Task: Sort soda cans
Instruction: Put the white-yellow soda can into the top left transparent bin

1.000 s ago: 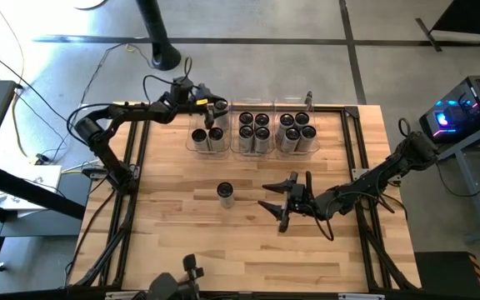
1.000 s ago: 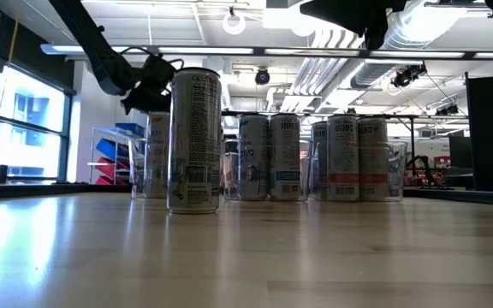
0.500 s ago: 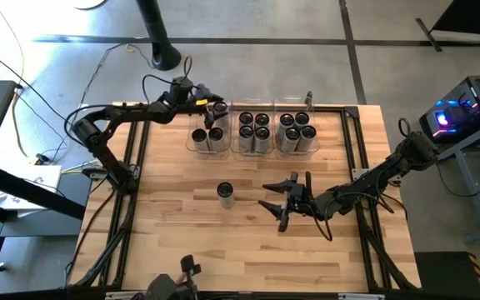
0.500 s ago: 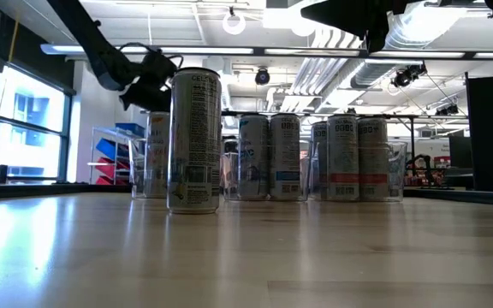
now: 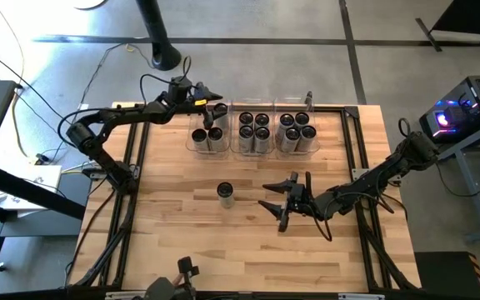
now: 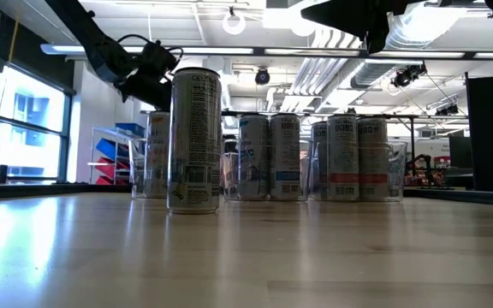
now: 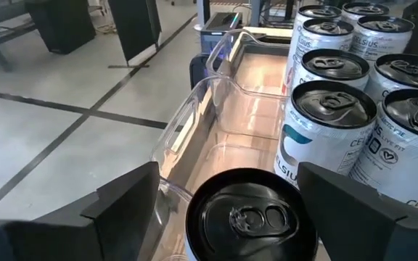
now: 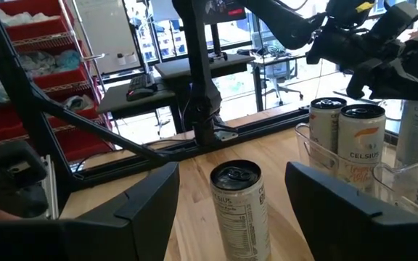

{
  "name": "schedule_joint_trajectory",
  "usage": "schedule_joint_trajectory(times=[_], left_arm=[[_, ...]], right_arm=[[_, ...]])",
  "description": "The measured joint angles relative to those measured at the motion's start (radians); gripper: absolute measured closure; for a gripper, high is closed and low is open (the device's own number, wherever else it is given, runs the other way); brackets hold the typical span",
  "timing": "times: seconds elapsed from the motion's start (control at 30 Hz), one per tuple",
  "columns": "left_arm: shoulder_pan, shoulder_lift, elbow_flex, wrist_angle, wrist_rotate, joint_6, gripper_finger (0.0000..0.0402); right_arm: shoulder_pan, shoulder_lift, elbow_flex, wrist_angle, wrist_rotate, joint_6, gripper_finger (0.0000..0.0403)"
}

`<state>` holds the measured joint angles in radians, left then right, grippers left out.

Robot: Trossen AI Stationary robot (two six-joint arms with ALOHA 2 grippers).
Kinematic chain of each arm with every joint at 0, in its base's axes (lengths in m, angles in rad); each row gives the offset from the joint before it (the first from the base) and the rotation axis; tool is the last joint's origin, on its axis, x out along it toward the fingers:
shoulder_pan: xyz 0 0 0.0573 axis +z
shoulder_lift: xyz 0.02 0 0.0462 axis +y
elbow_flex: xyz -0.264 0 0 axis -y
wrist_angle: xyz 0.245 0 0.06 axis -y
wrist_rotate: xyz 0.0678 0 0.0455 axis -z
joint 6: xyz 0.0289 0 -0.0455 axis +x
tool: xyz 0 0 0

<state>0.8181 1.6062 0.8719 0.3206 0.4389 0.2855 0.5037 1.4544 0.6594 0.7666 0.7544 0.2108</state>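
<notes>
I see most of the soda cans (image 5: 257, 132) standing upright in three clear bins (image 5: 255, 150) lined up along the far edge of the table (image 5: 182, 242). The left bin (image 7: 194, 130) holds three cans, two side by side at its near end and one further back; the middle and right bins each hold more, packed close together. One can (image 5: 225, 194) stands alone on the open table, well apart from the bins and towards the middle. In the low view that lone can (image 6: 194, 141) rises in front of the row behind it.

My left gripper (image 5: 215, 106) hovers above the far end of the left bin, over the can (image 7: 251, 217) standing there. In the left wrist view its fingers (image 7: 122, 199) stand wide on either side of that can's dark top without touching it, so they are open and hold nothing.

My right gripper (image 5: 280, 202) hovers well above the table, near the lone can and to its right. Its fingers (image 8: 147, 199) are spread apart with the can (image 8: 238, 206) framed in the gap ahead of them, not touching it, and they grip nothing.
</notes>
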Motion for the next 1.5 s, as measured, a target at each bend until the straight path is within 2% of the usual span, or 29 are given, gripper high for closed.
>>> schedule_joint_trajectory(times=[0.33, 0.57, 0.7, 0.87, 0.97, 1.07, 1.13, 1.33, 1.4, 1.5], left_arm=[[-0.014, -0.004, 0.0, -0.012, -0.001, 0.029, 0.0083], [-0.014, -0.054, -0.003, -0.024, -0.015, 0.012, 0.0083], [-0.016, -0.133, 0.01, -0.055, -0.026, -0.025, 0.0083], [-0.075, -0.307, 0.037, -0.241, -0.042, -0.034, 0.0083], [-0.194, -0.424, 0.037, -0.354, -0.092, -0.034, 0.0083], [-0.361, -0.517, 0.021, -0.405, -0.174, -0.066, 0.0083], [-0.501, -0.568, -0.015, -0.396, -0.276, -0.065, 0.0083], [-0.937, -0.66, -0.104, -0.382, -0.704, -0.071, 0.0083], [-1.059, -0.663, -0.121, -0.407, -0.793, -0.095, 0.0083], [-1.192, -0.655, -0.139, -0.471, -0.829, -0.14, 0.0083]], right_arm=[[0.0, 0.0, 0.0, 0.0, 0.0, 0.002, 0.0155], [0.0, 0.0, 0.0, 0.0, 0.0, -0.001, 0.0155], [0.0, 0.0, 0.0, 0.001, 0.011, -0.008, 0.0155], [0.016, 0.0, 0.0, 0.018, 0.065, -0.044, 0.0155], [0.017, 0.0, 0.0, 0.018, 0.073, -0.053, 0.0155], [0.016, 0.0, 0.0, 0.018, 0.074, -0.053, 0.0155], [0.016, 0.0, 0.0, 0.018, 0.074, -0.054, 0.0155], [0.018, 0.0, 0.0, 0.007, 0.053, -0.032, 0.0155], [0.021, 0.0, 0.0, -0.001, 0.052, -0.034, 0.0155], [0.021, 0.0, 0.0, -0.005, 0.052, -0.035, 0.0155]])
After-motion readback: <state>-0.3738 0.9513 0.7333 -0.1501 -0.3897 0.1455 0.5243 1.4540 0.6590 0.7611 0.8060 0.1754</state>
